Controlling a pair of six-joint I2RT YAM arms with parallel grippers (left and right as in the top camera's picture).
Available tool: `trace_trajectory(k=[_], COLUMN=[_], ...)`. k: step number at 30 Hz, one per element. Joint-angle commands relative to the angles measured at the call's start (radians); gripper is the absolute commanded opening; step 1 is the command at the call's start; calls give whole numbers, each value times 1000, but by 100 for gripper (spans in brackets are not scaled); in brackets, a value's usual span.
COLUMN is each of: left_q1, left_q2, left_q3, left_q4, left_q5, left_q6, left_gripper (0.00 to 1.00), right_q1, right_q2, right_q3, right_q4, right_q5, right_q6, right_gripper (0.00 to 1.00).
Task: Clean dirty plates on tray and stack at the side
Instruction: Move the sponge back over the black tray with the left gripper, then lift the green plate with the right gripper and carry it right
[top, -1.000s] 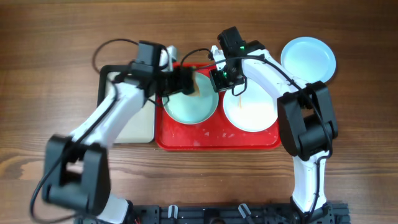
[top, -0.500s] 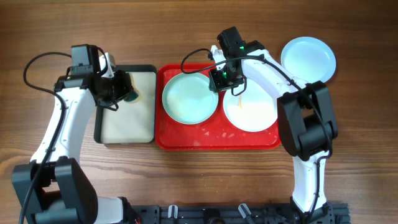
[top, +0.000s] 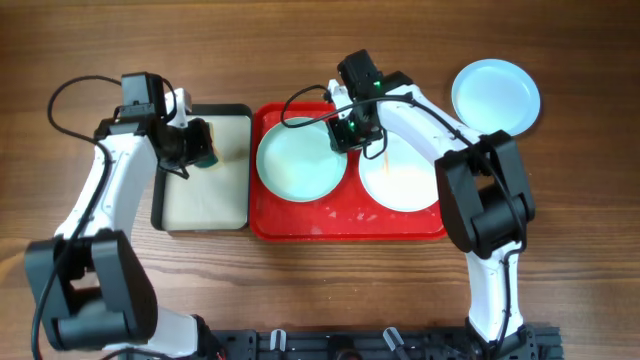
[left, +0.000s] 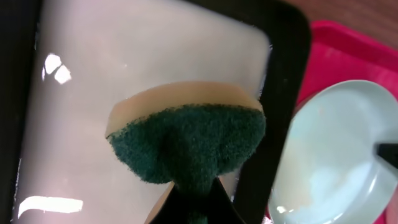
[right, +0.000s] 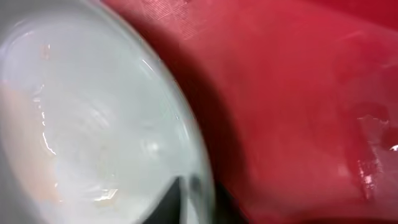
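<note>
Both jaws are closed: your right jaws pinch the rim of the aqua plate (top: 295, 162) on the red tray (top: 350, 228). Your left jaws clamp a green sponge (left: 186, 140) over the cream tray (top: 205, 205).

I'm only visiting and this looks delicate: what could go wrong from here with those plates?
1. The right gripper pinches only the rim of the aqua plate. The plate is glossy and looks wet, so it could slip out when lifted.
2. That plate lies close beside the white plate on the red tray, so a swing might knock them together.
3. The sponge in the left gripper hangs over the cream tray and may drip there.
</note>
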Motion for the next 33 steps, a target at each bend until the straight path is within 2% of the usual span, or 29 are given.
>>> trace_trajectory(k=[1,5,11,20,25,30,33], left_q1=[1,1,1,1,1,1,1], left_q2=[35,36,33,-79,-104,-105,-105], left_q3=[-3,-3,-3,-3,-3,-3,-3], left_q4=[10,11,2,-61,-109,-117,-117], left_q5=[-10,-10,-10,-16,-187,-189,-189], left_q6=[24,24,25,34,-65,-65,-66], left_gripper=[4,4,4,4,4,4,4], right_q1=[8,1,2,57,154,251,294], right_q2=[23,-26,-231,-273,-272,-271,-271], right_q3=[-8,31,43,43,43,42,42], right_q4=[5,-26,5,230,334,442,488], right_q5=[27,103,206,219,425,615,713], right_q6=[24,26,48,157,158,148,71], right_gripper=[4,4,4,4,4,4,4])
